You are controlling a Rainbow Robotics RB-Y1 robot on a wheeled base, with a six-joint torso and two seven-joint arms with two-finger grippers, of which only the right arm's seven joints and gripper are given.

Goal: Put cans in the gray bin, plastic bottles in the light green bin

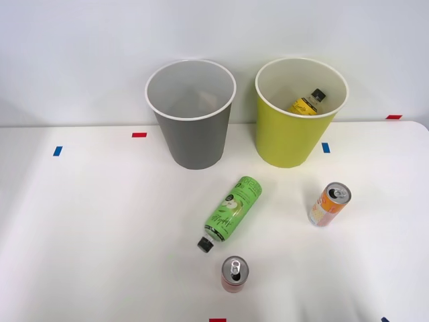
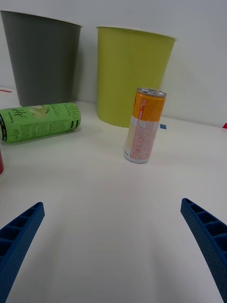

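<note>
Two cans left: my gripper (image 2: 113, 255), fingers spread wide and empty, faces the upright orange can (image 2: 144, 125) standing just before the green bin (image 2: 135, 75), so I judge a level, centred mid-body approach best; its small print and the green bottle's (image 2: 40, 121) script are unreadable.

The gray bin (image 1: 191, 114) stands upright at upper centre of the front view, with the light green bin (image 1: 301, 111) just right of it. A yellow-labelled bottle (image 1: 308, 102) with a black cap lies tilted inside the green bin. Below the bins, the green bottle (image 1: 230, 212) lies on its side, cap toward the lower left. The orange and white can (image 1: 329, 204) stands upright at right; the red can (image 1: 234, 274) stands at bottom centre.
</note>
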